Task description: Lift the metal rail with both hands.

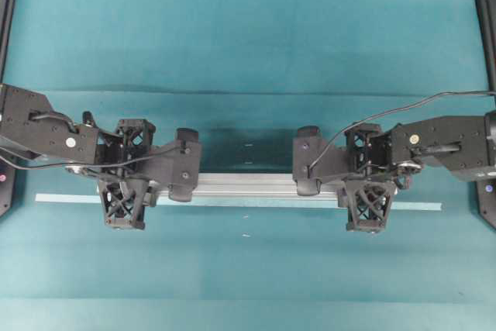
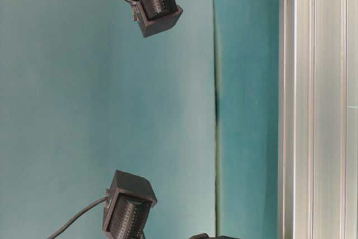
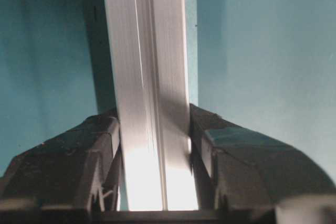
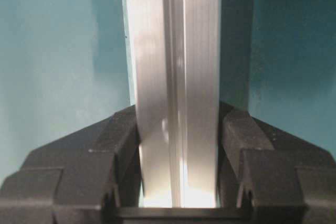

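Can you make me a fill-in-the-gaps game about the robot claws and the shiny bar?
1. The metal rail is ____ in colour.
2. ____ black claws are at the rail: the left claw and the right claw.
3. In each wrist view the rail runs ____ the claw's two fingers.

Missing words: silver; two; between.

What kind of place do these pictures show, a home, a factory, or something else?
Most likely a robotics lab bench. A plain teal table fills the view, two black robot arms work from opposite sides, their left gripper and right gripper straddling one metal rail, and black frame posts stand at the edges.
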